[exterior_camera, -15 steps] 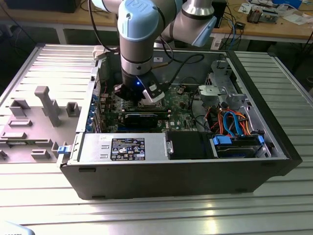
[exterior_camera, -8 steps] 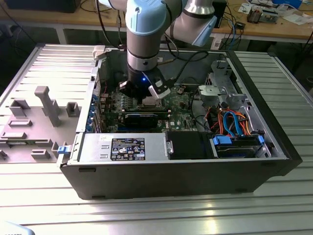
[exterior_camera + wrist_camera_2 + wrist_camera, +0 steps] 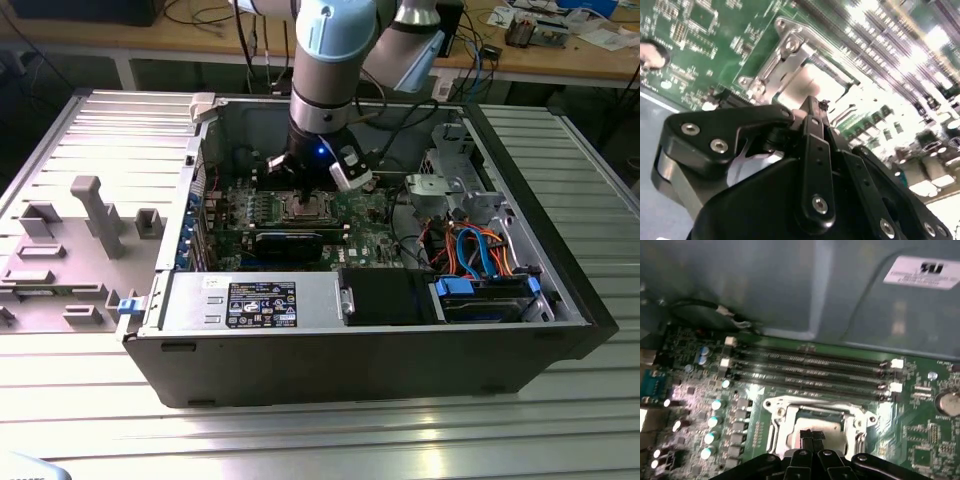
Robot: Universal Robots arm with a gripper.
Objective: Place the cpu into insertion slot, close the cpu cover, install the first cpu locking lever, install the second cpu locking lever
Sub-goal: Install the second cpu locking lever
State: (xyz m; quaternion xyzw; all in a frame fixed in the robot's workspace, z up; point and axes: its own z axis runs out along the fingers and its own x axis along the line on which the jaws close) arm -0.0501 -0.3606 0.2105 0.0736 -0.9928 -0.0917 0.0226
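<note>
My black metal gripper point(image 3: 812, 437) hangs right over the square silver-rimmed insertion slot point(image 3: 817, 422), its fingers point(image 3: 812, 117) drawn together at the tips and clamped on nothing I can see. The small flat silvery-tan cpu point(image 3: 810, 82) already lies inside that slot, and the thin silvery metal cpu cover point(image 3: 790, 50) sits down flat around it, framing it. My own linkage hides the near edge of the socket in both wrist views, so I cannot tell how the locking levers stand. Past the socket run the long narrow memory slots point(image 3: 810, 367) on the green motherboard point(image 3: 920, 440) — beyond them, the grey wall of the case. In the exterior view the open black computer case point(image 3: 560, 300) lies on the ribbed metal bench point(image 3: 320, 430), holding the board, a black card point(image 3: 290, 240) and a tangle of blue and orange cables point(image 3: 470, 250).
</note>
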